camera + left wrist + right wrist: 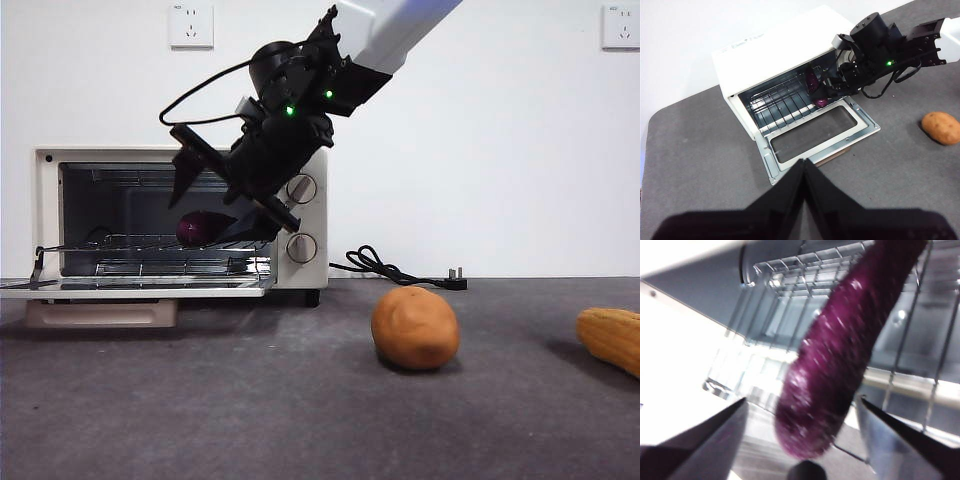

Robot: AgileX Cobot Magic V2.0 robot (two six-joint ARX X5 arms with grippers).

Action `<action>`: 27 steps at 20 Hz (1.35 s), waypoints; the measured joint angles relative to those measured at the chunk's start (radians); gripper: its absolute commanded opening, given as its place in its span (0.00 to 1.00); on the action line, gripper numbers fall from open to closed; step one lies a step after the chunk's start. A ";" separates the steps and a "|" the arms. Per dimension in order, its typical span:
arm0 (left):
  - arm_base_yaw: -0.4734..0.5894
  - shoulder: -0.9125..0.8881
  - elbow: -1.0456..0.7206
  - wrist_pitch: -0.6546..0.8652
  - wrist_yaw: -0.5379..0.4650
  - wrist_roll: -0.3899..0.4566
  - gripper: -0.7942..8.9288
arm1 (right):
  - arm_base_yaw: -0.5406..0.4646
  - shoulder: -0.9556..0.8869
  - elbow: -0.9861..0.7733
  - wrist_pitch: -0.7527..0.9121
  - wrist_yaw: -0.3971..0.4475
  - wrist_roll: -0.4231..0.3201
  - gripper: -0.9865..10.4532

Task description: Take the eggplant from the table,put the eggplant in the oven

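I see the right gripper [215, 205] at the oven [300, 215] mouth, jaws spread, not touching the eggplant [840, 355], which lies on the rack [780, 100] inside. My left gripper [804, 165] hangs above the bench [300, 400], jaws pressed together.

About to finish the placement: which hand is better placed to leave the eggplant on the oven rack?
The right hand. It is at the oven mouth, open, with the eggplant between its jaws over the rack. The left hand is shut, back from the open door.
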 measured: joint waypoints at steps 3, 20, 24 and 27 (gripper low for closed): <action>-0.004 0.000 0.000 0.000 0.000 0.000 0.08 | 0.000 0.000 0.085 -0.077 0.001 -0.002 0.45; -0.048 0.000 0.000 0.000 0.000 0.000 0.08 | 0.006 0.000 0.536 -0.768 0.042 -0.224 0.45; -0.048 0.000 0.000 0.000 0.000 0.000 0.08 | 0.011 0.000 0.695 -0.911 0.042 -0.286 0.45; -0.048 0.000 0.000 0.000 0.000 0.000 0.08 | 0.013 0.000 0.837 -1.042 0.042 -0.333 0.45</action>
